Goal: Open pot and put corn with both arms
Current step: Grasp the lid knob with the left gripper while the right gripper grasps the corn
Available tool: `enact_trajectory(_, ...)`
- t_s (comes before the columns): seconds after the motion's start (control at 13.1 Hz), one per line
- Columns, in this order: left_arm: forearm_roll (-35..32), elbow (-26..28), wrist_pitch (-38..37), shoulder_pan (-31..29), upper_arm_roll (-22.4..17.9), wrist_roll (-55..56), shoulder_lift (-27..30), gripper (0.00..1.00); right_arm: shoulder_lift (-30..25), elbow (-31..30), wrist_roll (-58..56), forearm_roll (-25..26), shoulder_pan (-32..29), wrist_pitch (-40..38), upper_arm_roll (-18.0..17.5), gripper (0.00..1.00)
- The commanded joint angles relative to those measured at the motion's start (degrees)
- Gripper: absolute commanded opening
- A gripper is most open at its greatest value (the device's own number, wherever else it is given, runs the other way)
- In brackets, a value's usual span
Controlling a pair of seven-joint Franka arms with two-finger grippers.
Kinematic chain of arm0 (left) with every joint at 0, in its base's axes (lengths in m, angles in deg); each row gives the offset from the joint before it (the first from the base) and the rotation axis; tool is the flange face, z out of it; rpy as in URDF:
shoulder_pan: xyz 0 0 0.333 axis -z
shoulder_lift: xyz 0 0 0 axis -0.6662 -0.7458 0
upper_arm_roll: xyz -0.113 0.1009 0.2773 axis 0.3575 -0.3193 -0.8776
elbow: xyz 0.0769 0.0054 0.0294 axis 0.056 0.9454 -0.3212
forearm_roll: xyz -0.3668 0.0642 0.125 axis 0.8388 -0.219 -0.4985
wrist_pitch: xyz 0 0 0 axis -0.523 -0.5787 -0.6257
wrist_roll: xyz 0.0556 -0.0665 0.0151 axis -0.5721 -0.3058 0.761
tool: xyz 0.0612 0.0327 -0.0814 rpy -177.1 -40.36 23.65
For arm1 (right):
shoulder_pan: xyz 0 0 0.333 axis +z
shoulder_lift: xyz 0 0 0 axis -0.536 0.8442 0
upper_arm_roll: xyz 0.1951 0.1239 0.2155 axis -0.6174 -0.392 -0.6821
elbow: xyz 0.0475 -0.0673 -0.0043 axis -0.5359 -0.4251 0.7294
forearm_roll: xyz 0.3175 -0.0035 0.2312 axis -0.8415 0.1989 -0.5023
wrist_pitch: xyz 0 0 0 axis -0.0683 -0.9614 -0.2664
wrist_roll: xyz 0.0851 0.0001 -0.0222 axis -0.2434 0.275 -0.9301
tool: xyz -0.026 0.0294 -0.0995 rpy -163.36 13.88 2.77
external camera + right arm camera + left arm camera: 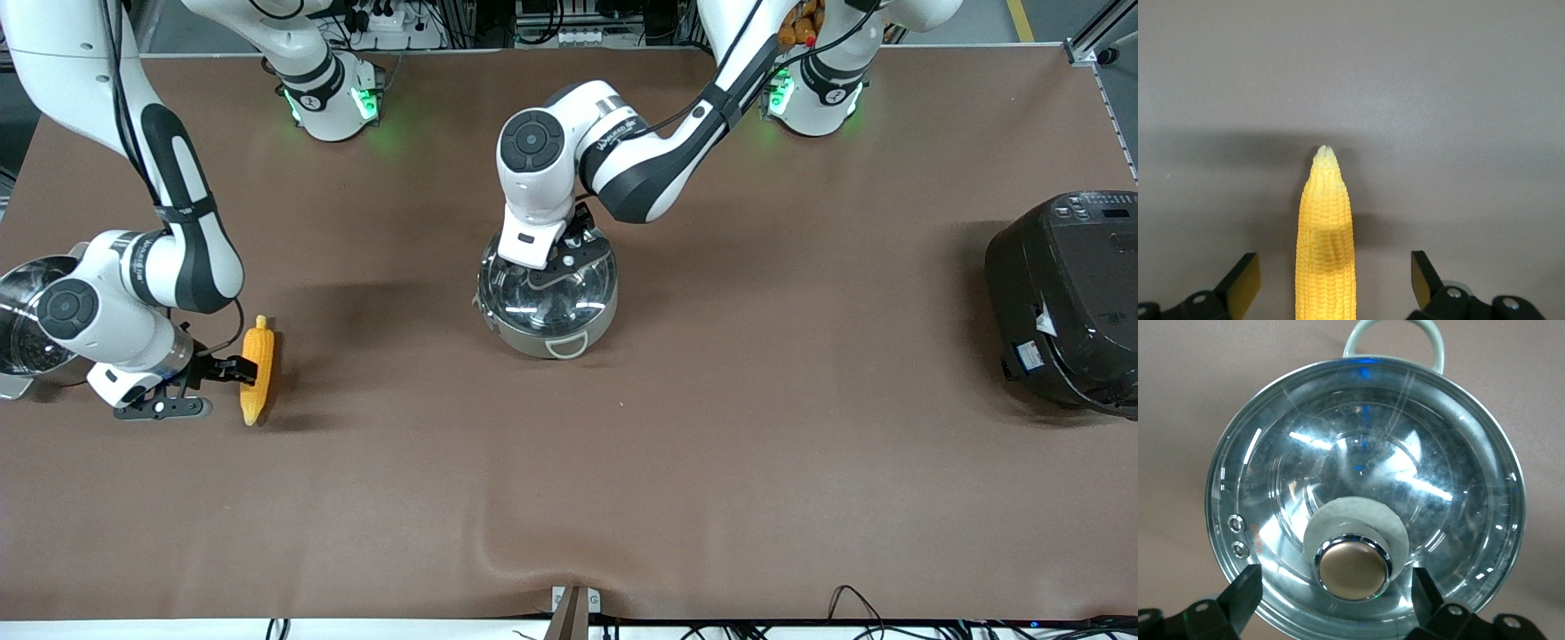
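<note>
The steel pot (551,333) stands mid-table with its clear glass lid (1365,473) on. My left gripper (556,262) hangs just over the lid. In the left wrist view this gripper (1336,583) is open, one finger on each side of the tan knob (1353,567), with a gap on both sides. The yellow corn (257,369) lies on the cloth toward the right arm's end of the table. My right gripper (238,372) is low at the corn. In the right wrist view the right gripper (1336,273) is open and straddles the corn (1325,227) without touching it.
A steel steamer pot (27,311) sits at the table edge at the right arm's end, close to the right arm's wrist. A big black rice cooker (1067,302) stands at the left arm's end. The brown cloth has a wrinkle (533,551) near the front camera's edge.
</note>
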Motion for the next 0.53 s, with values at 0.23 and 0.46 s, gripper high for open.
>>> enact_trajectory(0.23, -1.59, -1.21, -0.16, 0.20, -0.46, 1.35, -0.59, 0.90, 1.60, -2.41, -8.14, -5.74, -0.62, 3.35, -0.76, 1.00)
enact_trajectory(0.46, -1.67, -1.21, -0.16, 0.20, -0.46, 1.34, -0.76, 0.86, 2.13, -2.94, -11.22, -6.62, -1.15, 3.53, -0.76, 1.00)
